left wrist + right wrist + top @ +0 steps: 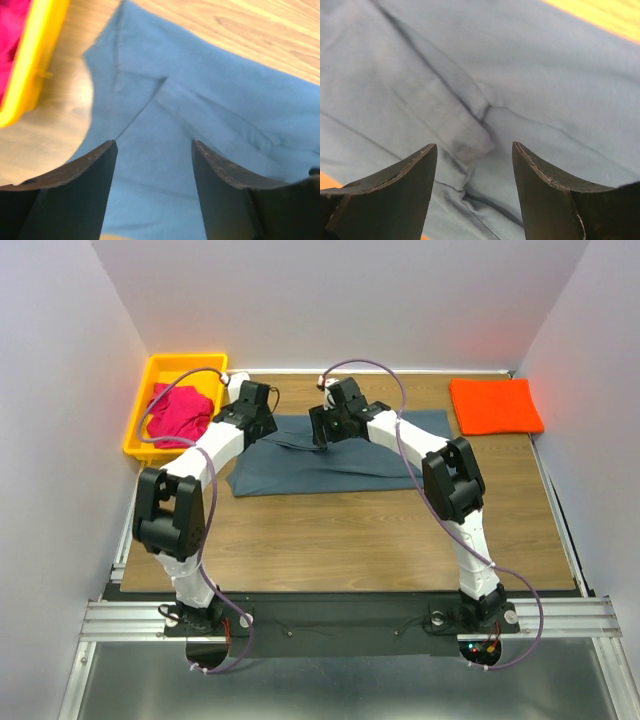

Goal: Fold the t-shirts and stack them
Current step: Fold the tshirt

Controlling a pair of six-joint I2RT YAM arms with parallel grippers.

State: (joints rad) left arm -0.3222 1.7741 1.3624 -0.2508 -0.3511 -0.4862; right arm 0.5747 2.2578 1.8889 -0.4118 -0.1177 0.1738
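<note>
1. Left gripper (pixel 153 146): fingers spread wide, nothing between them, over the grey-blue t-shirt (pixel 330 465) near its left edge.
2. Right gripper (pixel 474 146): equally wide apart, empty, above a crease in the same cloth.
3. Grey-blue t-shirt: spread out at frame centre in the top view.
4. Orange t-shirt (pixel 495 405): folded, upper right.
5. Magenta-pink t-shirt (pixel 180 412): bunched in the yellow bin (pixel 180 365), upper left.

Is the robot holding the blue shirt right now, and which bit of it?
No, nothing is held. The left gripper and right gripper are both open over the grey-blue shirt, with no cloth pinched in either.
</note>
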